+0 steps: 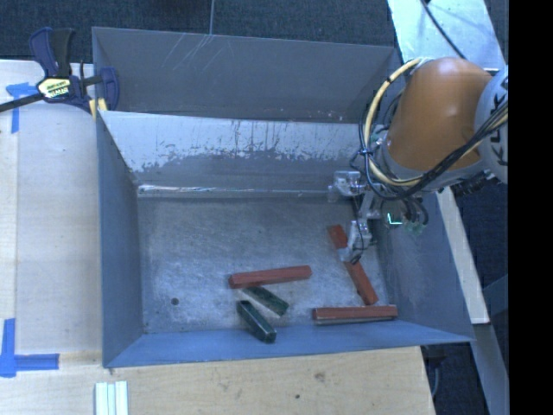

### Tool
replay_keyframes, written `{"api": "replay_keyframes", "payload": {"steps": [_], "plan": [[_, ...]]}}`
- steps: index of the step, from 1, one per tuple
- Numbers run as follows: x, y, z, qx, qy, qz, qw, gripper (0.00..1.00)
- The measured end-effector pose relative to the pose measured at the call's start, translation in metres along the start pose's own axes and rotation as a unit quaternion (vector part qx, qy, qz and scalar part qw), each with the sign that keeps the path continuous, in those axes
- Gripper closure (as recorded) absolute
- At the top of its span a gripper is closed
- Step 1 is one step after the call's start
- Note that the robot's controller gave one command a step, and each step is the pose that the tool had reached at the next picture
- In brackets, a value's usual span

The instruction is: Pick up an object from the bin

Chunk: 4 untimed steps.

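We see the end effector (356, 242) low over the floor of the bin (259, 145), near the right-hand wall as the camera looks. Whether it is parted or closed we cannot tell, and we see nothing held in it.

One thing lies closest to the end effector. A red-brown bar (362, 284) begins up and left of the tip, passes behind it and runs away from it toward the near wall, its long axis slanting down and slightly rightward in the view. We cannot tell whether it touches the tip.

Farther from the end effector, a second red-brown bar (354, 315) lies beyond the slanted one, and another bar (270, 277) and two dark green pieces (268, 302) lie well off to its lower left.

We judge the slanted bar the likely pick. For the bar, the closing direction should cross that slant.
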<state>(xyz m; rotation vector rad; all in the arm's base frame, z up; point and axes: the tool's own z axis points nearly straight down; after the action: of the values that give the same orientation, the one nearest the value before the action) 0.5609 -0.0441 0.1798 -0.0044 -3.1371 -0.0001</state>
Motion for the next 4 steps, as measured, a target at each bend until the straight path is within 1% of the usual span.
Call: {"api": "replay_keyframes", "payload": {"steps": [1, 2, 3, 4], "plan": [[0.033, -0.101, 0.113, 0.000, 0.0000, -0.019, 0.9998, 0.00], [0.026, -0.046, 0.077, 0.001, -0.0060, -0.205, 0.9786, 0.00], [0.035, -0.017, 0.074, 0.000, -0.0030, -0.188, 0.9821, 0.00], [0.061, 0.052, 0.093, 0.000, -0.0012, -0.217, 0.9762, 0.00]]}}
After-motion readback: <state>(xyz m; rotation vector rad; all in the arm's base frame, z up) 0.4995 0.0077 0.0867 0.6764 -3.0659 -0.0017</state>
